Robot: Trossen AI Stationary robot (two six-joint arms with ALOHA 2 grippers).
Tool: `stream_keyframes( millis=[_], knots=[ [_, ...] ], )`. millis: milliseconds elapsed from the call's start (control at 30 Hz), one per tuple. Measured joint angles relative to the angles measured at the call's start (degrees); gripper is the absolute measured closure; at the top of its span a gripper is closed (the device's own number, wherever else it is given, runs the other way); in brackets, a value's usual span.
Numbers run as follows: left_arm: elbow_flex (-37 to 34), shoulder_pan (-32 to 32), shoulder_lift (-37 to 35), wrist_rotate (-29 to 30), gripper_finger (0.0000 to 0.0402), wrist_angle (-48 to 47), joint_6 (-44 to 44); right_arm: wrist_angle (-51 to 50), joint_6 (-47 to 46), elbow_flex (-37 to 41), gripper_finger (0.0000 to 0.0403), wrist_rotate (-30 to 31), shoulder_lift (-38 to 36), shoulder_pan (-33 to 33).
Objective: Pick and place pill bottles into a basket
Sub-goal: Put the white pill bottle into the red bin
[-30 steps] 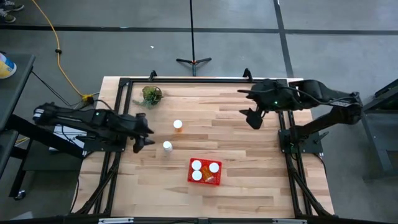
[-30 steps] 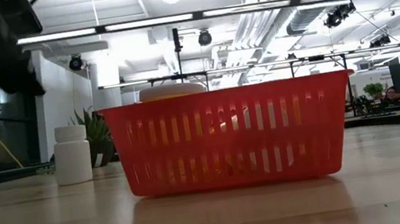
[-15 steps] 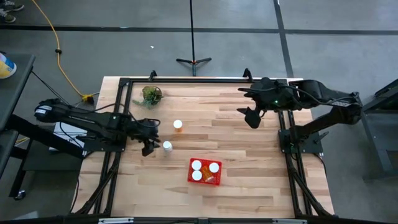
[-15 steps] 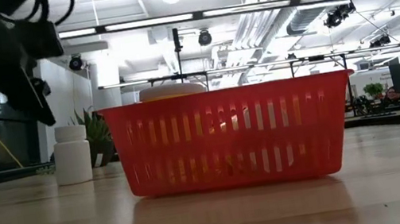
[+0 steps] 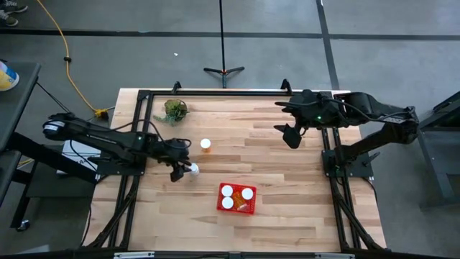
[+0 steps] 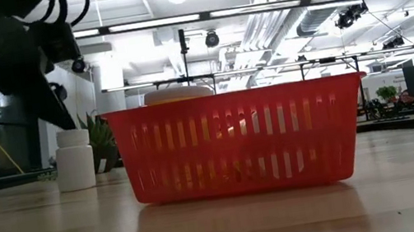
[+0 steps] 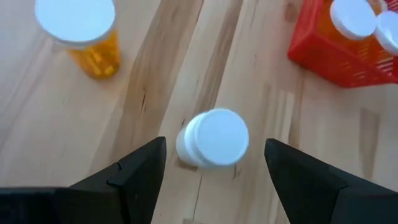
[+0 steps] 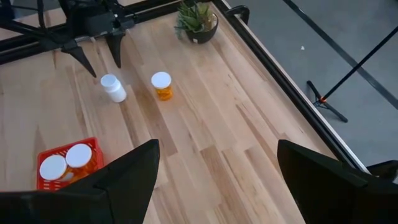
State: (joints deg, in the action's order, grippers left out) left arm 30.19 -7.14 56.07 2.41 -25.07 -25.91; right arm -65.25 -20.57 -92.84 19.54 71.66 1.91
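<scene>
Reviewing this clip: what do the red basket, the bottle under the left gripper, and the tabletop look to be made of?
The basket looks like moulded plastic: thin slotted walls, even glossy red. The bottle under the open left gripper seems to be plastic too, with a smooth matte white cap; its body is white in the low view, not orange like the other loose bottle. The tabletop looks like pale wooden planks with visible grain and seams.
</scene>
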Motion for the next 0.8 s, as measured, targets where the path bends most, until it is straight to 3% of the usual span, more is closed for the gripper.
stream_keyframes(
  millis=[800],
  knots=[
    [-0.1, 0.0, 13.8, -2.2, 0.0094, 7.3, 0.6, -0.2, 0.1, -0.1, 0.0086, -0.6, 0.0, 0.0]
  ],
)
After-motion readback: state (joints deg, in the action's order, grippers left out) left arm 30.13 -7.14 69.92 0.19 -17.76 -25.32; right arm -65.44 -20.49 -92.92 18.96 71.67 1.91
